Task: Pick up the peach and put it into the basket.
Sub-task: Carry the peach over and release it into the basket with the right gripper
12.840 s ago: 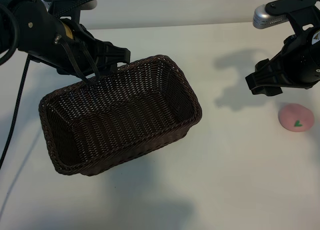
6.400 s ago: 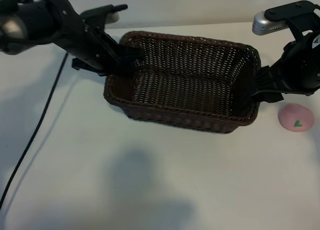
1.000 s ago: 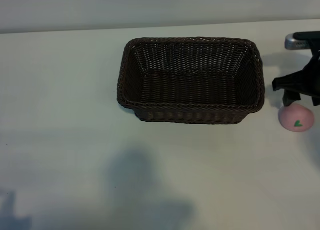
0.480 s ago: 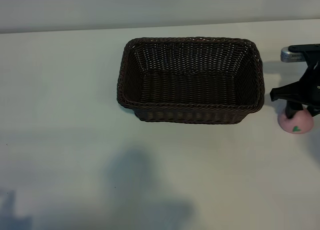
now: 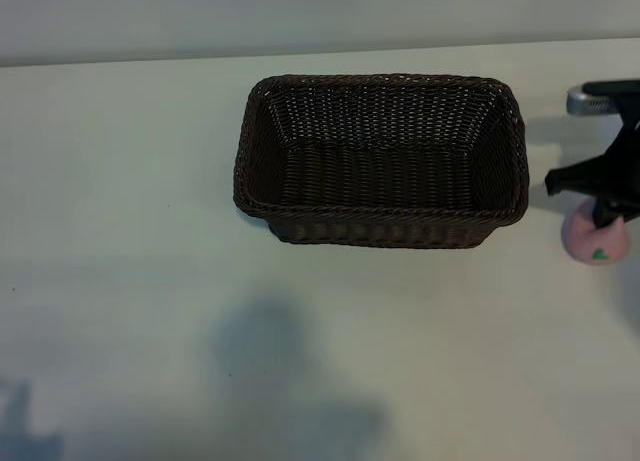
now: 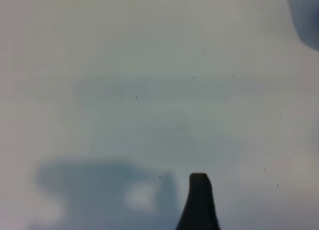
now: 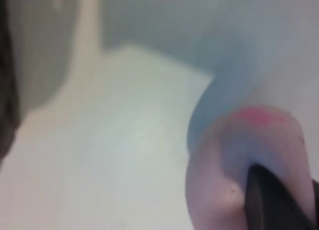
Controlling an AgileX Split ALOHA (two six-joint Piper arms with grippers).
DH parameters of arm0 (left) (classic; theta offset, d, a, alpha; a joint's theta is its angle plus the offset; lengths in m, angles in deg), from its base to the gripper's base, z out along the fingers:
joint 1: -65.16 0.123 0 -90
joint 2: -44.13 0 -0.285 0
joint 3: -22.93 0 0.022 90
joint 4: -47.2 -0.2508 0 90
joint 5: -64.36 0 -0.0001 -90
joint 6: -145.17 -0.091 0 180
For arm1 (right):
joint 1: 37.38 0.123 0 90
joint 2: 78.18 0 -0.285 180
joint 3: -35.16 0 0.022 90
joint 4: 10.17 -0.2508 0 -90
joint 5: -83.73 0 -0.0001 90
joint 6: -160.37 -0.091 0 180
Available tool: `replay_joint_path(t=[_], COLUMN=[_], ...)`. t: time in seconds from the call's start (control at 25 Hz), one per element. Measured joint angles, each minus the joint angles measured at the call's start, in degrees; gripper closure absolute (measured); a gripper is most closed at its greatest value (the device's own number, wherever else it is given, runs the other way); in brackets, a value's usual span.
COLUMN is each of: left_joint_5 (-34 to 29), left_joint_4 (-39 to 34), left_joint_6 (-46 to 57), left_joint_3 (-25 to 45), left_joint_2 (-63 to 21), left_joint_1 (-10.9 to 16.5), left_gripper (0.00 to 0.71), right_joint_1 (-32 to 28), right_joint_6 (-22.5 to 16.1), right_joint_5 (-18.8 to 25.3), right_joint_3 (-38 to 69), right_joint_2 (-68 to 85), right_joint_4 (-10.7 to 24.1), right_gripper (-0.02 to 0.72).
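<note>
The peach [image 5: 596, 243] sat on the table [image 5: 150, 231] just right of the basket [image 5: 380, 86], which held nothing, so lift and drop remained. The right gripper [image 5: 603, 213] pressed down on it, fingers [image 7: 271, 200] pinched into its soft skin. The left gripper [image 6: 198, 202] waited spread.

My right gripper [image 5: 604, 219] has stayed down at the peach [image 5: 596, 243] and its jaws have pinched in on it since a second ago, squashing it narrower, nudged slightly off its spot.
</note>
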Motion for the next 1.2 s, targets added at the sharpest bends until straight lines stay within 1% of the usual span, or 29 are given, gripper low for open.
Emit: replay_joint_path(t=[0.24,0.36,0.44,0.52,0.6,0.72,0.92,1.04,1.2], left_joint_5=[0.0,0.0,0.0,0.0,0.0,0.0,0.0,0.0,0.0], left_joint_4=[0.0,0.0,0.0,0.0,0.0,0.0,0.0,0.0,0.0], left_joint_6=[0.0,0.0,0.0,0.0,0.0,0.0,0.06,0.19,0.19], left_joint_3=[0.0,0.0,0.0,0.0,0.0,0.0,0.0,0.0,0.0], left_joint_2=[0.0,0.0,0.0,0.0,0.0,0.0,0.0,0.0,0.0], left_joint_1=[0.0,0.0,0.0,0.0,0.0,0.0,0.0,0.0,0.0], left_gripper=[0.127,0.127,0.127,0.127,0.127,0.128,0.128,0.128,0.128], right_joint_1=[0.0,0.0,0.24,1.37,3.82,9.66,17.73,20.24,21.0], right_joint_6=[0.06,0.11,0.48,1.35,2.02,2.4,2.4,2.4,2.4], right_joint_5=[7.75,11.6,13.4,14.21,14.36,13.68,12.11,10.79,9.36], right_joint_3=[-9.02,-13.58,-15.78,-17.15,-18.46,-20.69,-24.96,-27.52,-29.69], right_joint_2=[8.22,9.89,9.95,9.89,9.89,9.78,6.68,2.23,-3.92], right_joint_4=[-0.17,-0.36,-0.75,-1.73,-3.24,-5.64,-6.17,-6.11,-6.06], right_gripper=[0.662,0.662,0.662,0.662,0.662,0.662,0.662,0.662,0.662])
